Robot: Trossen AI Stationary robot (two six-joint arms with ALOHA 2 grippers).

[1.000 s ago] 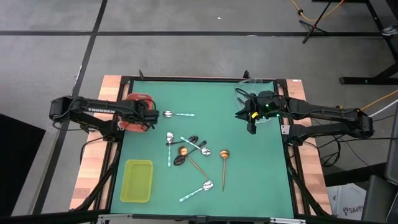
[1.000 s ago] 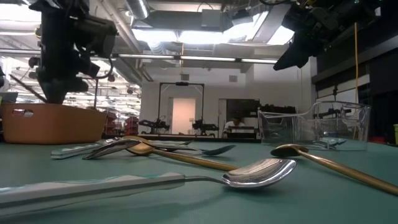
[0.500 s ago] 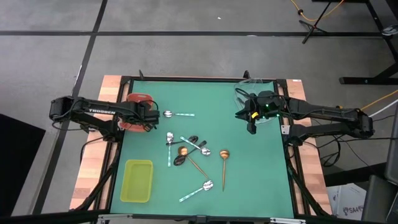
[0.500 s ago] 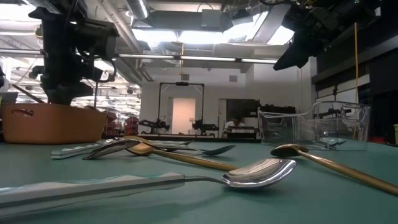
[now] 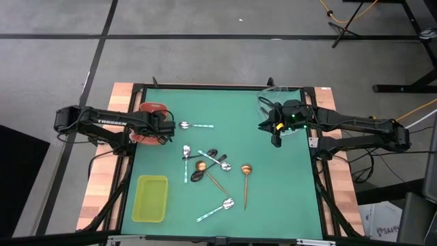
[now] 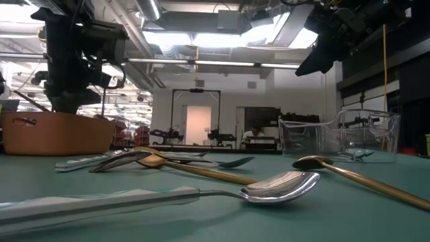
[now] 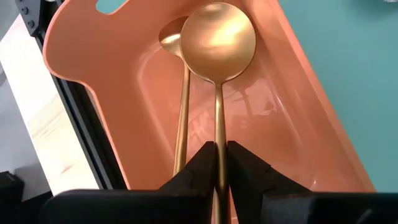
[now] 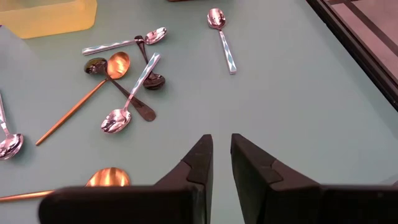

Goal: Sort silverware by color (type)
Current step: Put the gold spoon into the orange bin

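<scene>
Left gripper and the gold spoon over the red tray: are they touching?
Touching. The left wrist view shows the gold spoon's thin handle running straight down between the left gripper's fingers, no gap visible either side, above the red tray.

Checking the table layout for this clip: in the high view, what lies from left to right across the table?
Red tray with the left hand over it → yellow-green tray → lone mint-handled spoon → gold spoon → right hand → clear tray.

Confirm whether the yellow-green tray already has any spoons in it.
No: in the high view the yellow-green tray lies bare, with no spoon inside it.
</scene>
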